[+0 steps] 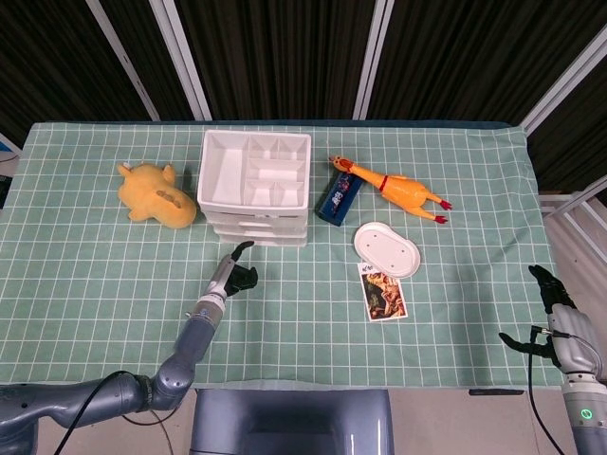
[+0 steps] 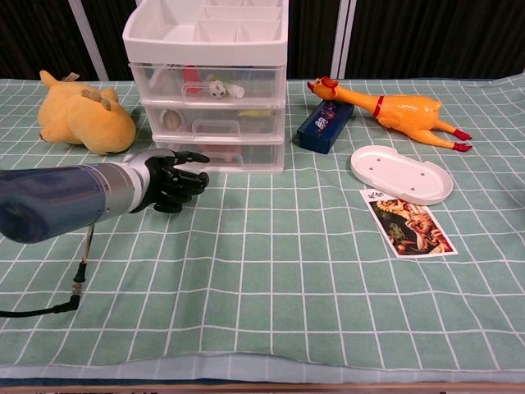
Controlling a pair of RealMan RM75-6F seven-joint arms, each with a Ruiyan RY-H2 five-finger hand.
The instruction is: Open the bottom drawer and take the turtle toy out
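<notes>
Yellow plush toy [image 1: 157, 195] lies on the green checked tablecloth [image 1: 95, 284], far left. Rubber chicken [image 1: 391, 188] lies diagonally, head near the top of the blue box [image 1: 338, 197]. White oval dish [image 1: 387, 250] sits below those 2, picture card [image 1: 382, 292] just beside its near edge.

A white three-tier plastic drawer unit [image 2: 209, 90] stands at 12 o'clock on the green checked tablecloth [image 2: 271, 271], all drawers closed. The black-fingered left hand [image 2: 176, 179] hovers just in front of the bottom drawer [image 2: 215, 153], fingers loosely curled, holding nothing. At 10 o'clock lies a yellow plush toy [image 2: 84, 121]. At 2 o'clock lie an orange rubber chicken [image 2: 390, 111] and a dark blue box [image 2: 325, 125]; at 3 o'clock, a white oval dish [image 2: 402, 174] and a picture card [image 2: 408, 227].
</notes>
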